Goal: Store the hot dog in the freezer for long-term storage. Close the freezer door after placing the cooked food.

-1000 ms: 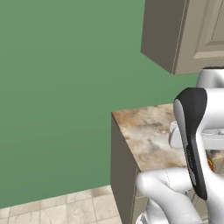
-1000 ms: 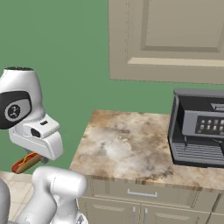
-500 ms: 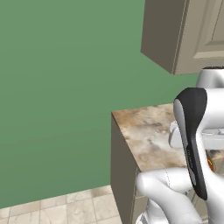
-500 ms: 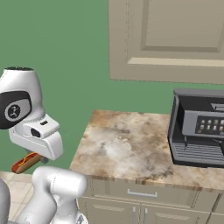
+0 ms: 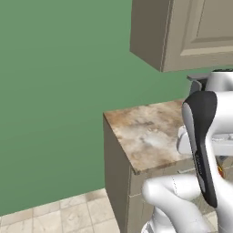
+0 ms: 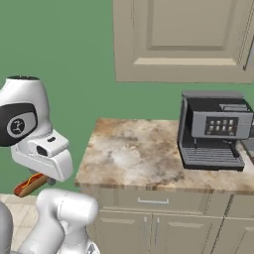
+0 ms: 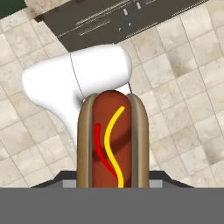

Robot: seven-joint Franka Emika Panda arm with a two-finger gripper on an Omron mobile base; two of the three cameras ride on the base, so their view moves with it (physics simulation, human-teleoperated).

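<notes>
We are watching the arm carrying low here, off the left end of the counter (image 6: 149,149), and the reason seems plain: the hot dog (image 6: 31,184) is being kept tucked under the hand, close to the robot's own body, which we judge to be a travelling hold for the trip to the freezer. Starting at the left of the right base view, the sausage and bun are poking out from beneath the white wrist block, tilted a little, hanging above the tiled floor (image 7: 183,65) with nothing beneath them but air. Moving right, the marbled counter is sitting beyond the hand, and further right again the coffee machine (image 6: 213,129) is standing well clear of the load, under the beige wall cabinet (image 6: 183,39).

Looking along the hand now, the gripper (image 7: 113,186) is pinching the hot dog at its near end, jaws drawn in against the bun's sides, so the food is sticking straight out ahead of the fingertips. We are seeing a dark red-brown sausage lying in a tan bun that is wrapping both flanks, with a red squiggle and a yellow squiggle of sauce running along its top. The far end is rounded and free, and the whole thing is looking intact and square in the grip
</notes>
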